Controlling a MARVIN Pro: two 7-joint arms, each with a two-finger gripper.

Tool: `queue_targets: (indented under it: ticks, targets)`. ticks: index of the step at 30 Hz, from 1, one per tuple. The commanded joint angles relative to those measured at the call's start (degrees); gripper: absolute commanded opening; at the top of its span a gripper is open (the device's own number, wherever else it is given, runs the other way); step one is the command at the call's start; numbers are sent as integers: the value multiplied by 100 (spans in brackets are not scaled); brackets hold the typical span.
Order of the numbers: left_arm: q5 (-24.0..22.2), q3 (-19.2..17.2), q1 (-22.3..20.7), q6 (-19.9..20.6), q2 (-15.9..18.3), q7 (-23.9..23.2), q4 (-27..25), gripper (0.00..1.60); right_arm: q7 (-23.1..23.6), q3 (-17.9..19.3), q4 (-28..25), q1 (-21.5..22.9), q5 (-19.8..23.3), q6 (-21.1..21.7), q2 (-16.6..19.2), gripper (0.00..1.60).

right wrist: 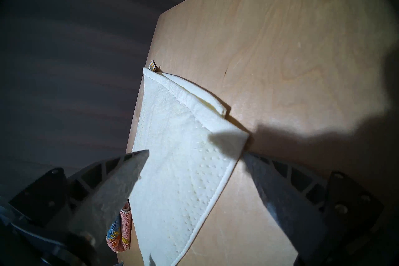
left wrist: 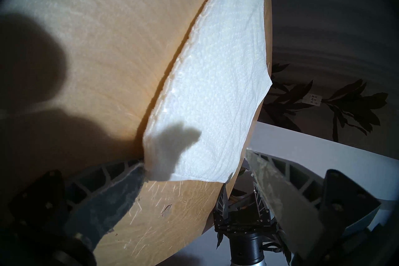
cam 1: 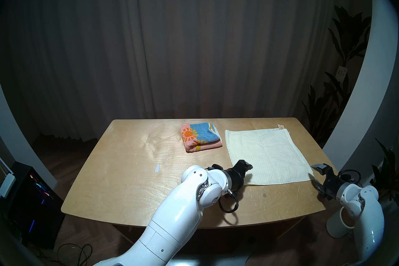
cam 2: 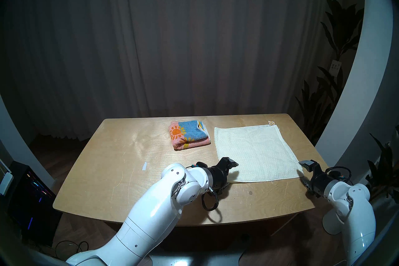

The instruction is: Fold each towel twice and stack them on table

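Note:
The cream dotted towel (cam 1: pixel 267 151) lies spread flat on the right half of the table (cam 1: pixel 129 172). Left of it the pink and blue sun towel (cam 1: pixel 200 137) rests folded into a thick packet. My left gripper (cam 1: pixel 246 172) is open at the cream towel's near left corner; in the left wrist view one finger (left wrist: pixel 133 174) touches that corner of the cream towel (left wrist: pixel 216 86). My right gripper (cam 1: pixel 313 174) is open at the near right corner, and in the right wrist view the cream towel (right wrist: pixel 183 162) lies between its open jaws.
A white tape mark (cam 1: pixel 157 168) sits left of my left arm. A dark spot (cam 1: pixel 263 195) marks the wood near the front edge. Plants (cam 1: pixel 345 47) stand right of the table, a computer tower (cam 1: pixel 28 194) on the floor at left, a curtain behind.

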Motion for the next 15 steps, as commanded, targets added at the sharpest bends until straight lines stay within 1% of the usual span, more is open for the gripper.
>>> queue_targets:
  ticks: [1,5,15]
  targets:
    - [30,-26,-94,39,47,-2,206,160,70,79,68,-30,-112,-39,69,160]
    - [37,-26,-161,40,38,-46,311,160,88,-101,235,164,-273,-72,136,160]
    - [102,55,-382,63,-28,-94,717,160,59,-451,507,521,-426,-165,202,160]
